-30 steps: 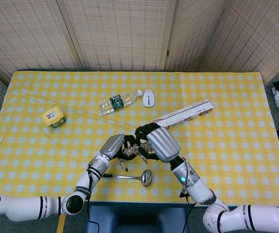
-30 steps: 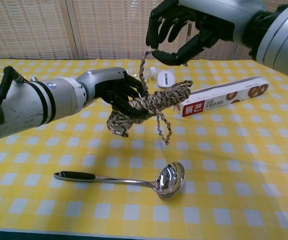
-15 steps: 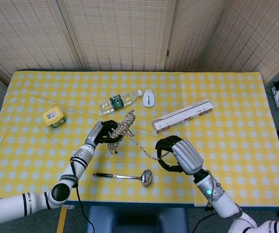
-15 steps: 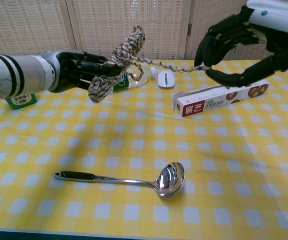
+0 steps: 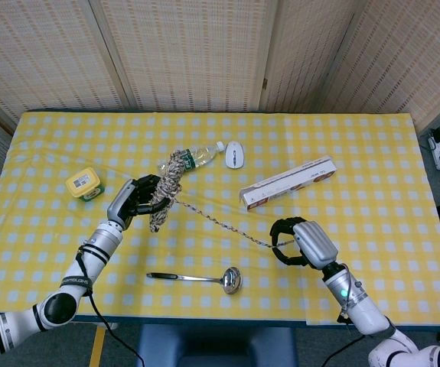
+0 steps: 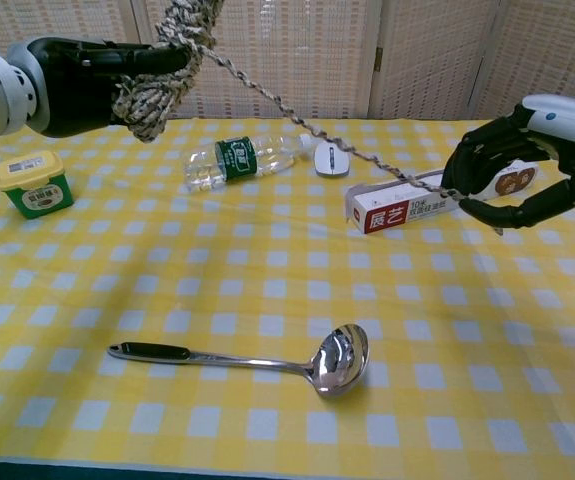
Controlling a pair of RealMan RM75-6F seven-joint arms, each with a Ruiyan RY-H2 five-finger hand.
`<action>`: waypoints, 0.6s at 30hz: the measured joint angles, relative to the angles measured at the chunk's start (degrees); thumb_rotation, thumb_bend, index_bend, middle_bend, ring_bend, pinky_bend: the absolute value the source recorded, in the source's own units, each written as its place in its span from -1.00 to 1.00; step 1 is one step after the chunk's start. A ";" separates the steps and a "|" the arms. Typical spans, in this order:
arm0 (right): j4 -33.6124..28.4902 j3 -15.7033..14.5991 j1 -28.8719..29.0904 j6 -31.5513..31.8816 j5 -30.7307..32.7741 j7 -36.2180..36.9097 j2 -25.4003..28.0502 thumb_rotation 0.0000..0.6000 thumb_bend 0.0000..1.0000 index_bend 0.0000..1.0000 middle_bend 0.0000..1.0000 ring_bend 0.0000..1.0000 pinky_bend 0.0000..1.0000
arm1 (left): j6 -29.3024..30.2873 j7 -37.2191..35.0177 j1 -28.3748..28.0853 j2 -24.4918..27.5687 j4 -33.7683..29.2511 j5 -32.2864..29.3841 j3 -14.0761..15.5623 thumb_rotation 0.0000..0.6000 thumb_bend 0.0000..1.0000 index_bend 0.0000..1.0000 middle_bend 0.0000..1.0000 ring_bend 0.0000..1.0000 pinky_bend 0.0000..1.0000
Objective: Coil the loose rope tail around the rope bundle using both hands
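My left hand [image 5: 133, 202] [image 6: 87, 70] grips the braided rope bundle [image 5: 166, 189] [image 6: 162, 60] and holds it high above the left part of the table. The loose rope tail [image 5: 223, 226] [image 6: 317, 125] runs taut from the bundle down and to the right. My right hand [image 5: 304, 243] [image 6: 512, 175] pinches the tail's far end between thumb and fingers, low over the table near the box.
On the yellow checked tablecloth [image 5: 373, 191] lie a metal ladle [image 5: 200, 278] [image 6: 267, 362], a water bottle [image 5: 197, 157] [image 6: 239, 160], a white mouse [image 5: 235, 154] [image 6: 330, 157], a long carton [image 5: 287, 183] [image 6: 397, 208] and a yellow-lidded jar [image 5: 84, 183] [image 6: 34, 183].
The hands have drawn apart: the left hand carried the bundle left and upward, the right hand pulled the tail right and down. The tail now stretches straight.
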 measured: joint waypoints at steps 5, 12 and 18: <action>0.74 3.35 2.22 -3.24 4.91 0.04 -1.34 1.00 0.14 0.32 -0.11 -0.23 -0.32 | -0.98 -2.23 1.24 0.54 -1.17 8.97 0.96 1.00 0.18 0.26 0.36 0.17 0.30; 0.44 9.39 6.50 -7.37 13.43 -1.84 -2.88 1.00 0.16 0.32 -0.10 -0.21 -0.29 | 0.08 -3.69 1.91 0.82 -0.71 22.97 4.67 1.00 0.18 0.28 0.36 0.17 0.28; -1.06 13.65 10.25 -8.37 19.62 -6.43 -4.04 1.00 0.16 0.32 -0.08 -0.20 -0.27 | 3.32 -0.94 0.94 0.80 1.06 32.19 10.43 1.00 0.18 0.28 0.36 0.18 0.27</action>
